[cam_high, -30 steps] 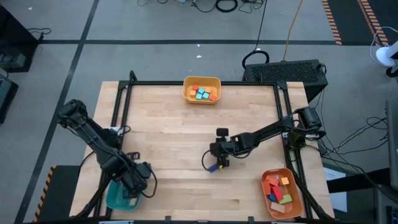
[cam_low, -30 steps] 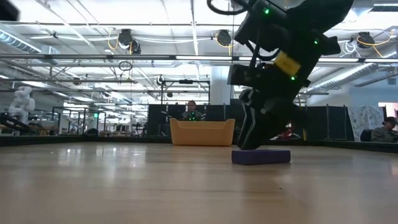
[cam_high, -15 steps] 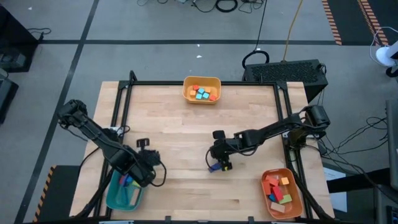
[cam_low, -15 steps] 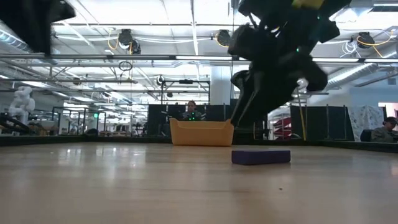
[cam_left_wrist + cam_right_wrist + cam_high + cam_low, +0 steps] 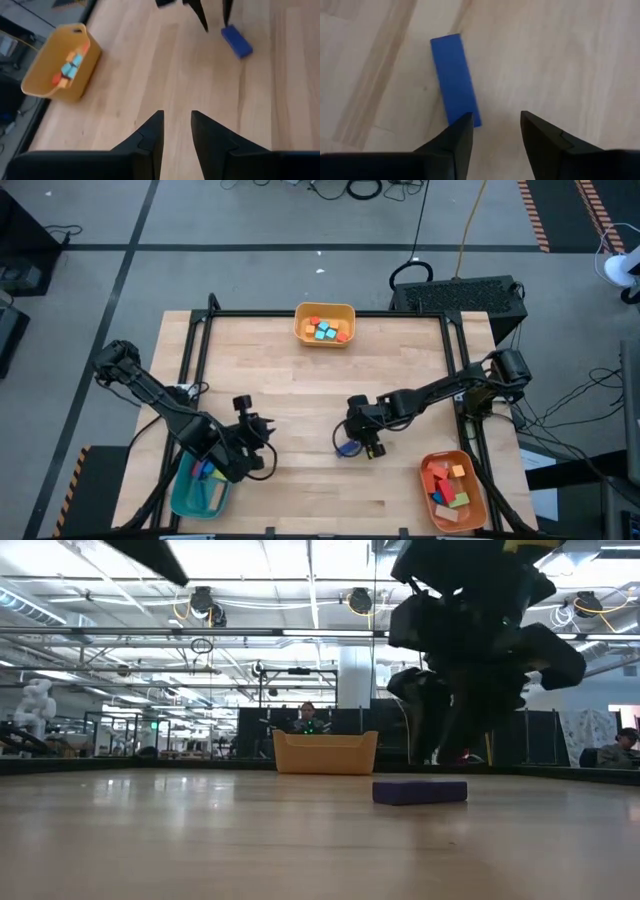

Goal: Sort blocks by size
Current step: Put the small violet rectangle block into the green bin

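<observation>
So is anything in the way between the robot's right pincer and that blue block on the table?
Nothing visible is. The right pincer hangs open just above the flat blue wooden block, with only bare light wooden table around it. One finger overlaps the block's end.

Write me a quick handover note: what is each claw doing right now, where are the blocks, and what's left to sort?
Right gripper: open, empty, just above the blue block, which lies flat mid-table, off to one side of its fingers.
Left gripper: empty, fingers slightly apart, over bare wood beside the teal tray.
Blocks: small ones in the yellow tray at the far edge, several in the orange tray at the near right corner, some in the teal tray at the near left.
Done: all but one binned.
Left: grip the blue block and drop it in its matching tray.
</observation>
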You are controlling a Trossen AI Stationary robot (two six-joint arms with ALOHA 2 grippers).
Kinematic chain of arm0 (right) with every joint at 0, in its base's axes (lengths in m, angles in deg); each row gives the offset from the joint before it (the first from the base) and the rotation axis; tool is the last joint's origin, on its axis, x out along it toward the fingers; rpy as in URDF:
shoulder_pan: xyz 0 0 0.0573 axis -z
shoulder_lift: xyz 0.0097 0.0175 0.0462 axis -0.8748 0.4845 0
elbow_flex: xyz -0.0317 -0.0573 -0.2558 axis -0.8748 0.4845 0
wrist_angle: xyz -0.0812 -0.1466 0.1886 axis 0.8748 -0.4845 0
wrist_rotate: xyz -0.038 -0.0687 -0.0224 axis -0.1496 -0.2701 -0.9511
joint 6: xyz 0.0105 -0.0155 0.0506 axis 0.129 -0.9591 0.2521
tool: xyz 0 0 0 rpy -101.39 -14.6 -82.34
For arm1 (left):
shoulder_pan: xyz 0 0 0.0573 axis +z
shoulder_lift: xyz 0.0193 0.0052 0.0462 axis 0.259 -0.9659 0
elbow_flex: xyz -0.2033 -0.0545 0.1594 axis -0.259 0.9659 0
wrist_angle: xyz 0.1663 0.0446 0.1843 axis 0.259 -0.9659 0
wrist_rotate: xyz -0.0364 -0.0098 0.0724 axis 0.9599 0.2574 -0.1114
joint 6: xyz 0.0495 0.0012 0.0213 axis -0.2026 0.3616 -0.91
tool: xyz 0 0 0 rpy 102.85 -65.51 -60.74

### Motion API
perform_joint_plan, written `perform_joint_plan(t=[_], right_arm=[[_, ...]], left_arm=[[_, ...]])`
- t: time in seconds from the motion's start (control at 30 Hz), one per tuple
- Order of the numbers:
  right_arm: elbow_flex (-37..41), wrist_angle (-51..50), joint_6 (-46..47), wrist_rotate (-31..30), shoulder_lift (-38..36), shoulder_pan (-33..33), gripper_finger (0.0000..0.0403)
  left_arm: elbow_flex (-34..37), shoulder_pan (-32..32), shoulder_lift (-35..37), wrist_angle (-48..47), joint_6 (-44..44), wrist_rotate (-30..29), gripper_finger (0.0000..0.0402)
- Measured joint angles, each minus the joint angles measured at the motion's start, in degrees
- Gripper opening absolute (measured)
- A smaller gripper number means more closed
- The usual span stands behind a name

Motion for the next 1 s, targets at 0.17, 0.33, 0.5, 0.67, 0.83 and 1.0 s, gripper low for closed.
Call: perform_joint_plan(t=[0.17,0.33,0.5,0.67,0.83,1.0], right_arm=[[0.0,0.9,0.4,1.1,0.0,-1.3,0.0179],[0.0,2.9,0.2,1.1,1.8,-2.8,0.0198],[0.0,3.4,-0.9,1.1,3.9,-3.5,0.0203],[0.0,3.4,-1.1,0.9,4.1,-3.6,0.0198],[0.0,3.3,-1.1,0.8,4.1,-3.6,0.0175],[0.0,3.0,-1.0,0.8,4.1,-3.6,0.0133]], left_arm=[[0.0,0.9,0.0,2.4,-1.8,-1.0,0.0100],[0.0,2.0,0.0,3.1,-1.6,-1.0,0.0100],[0.0,2.7,-2.0,3.4,-1.2,-1.5,0.0100],[0.0,3.8,-5.5,4.2,-1.2,-2.5,0.0100],[0.0,5.8,-9.5,4.9,0.0,-1.9,0.0100],[0.0,8.2,-12.9,7.7,-0.9,2.8,0.0100]])
